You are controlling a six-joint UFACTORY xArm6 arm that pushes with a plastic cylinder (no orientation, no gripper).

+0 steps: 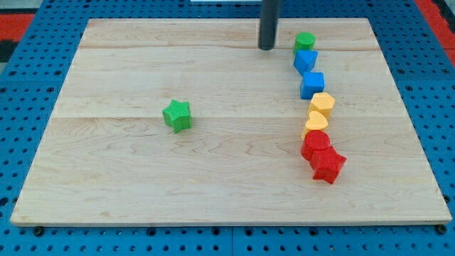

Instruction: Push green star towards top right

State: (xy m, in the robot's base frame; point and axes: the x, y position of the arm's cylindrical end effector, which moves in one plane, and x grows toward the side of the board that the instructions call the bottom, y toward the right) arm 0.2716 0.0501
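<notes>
The wooden worktop (213, 178) fills most of the view, its planks running left to right over a blue pegboard (21, 142); the dark rod comes down from the view's top, and my tip (266, 48) rests on the worktop near the top edge, just left of a line of blocks; this arm carries no fingers, so there is no open or closed state to tell.

The green star (177, 115) lies alone, left of centre, well apart from my tip and from every other block.

7 blocks form a curving line down the view's right: a green cylinder (305, 40) at the top; 2 blue blocks (306, 60) (312, 84) below it; then 2 yellow blocks (322, 104) (316, 122), touching; then 2 red blocks (316, 144) (328, 165), touching, at the bottom.
</notes>
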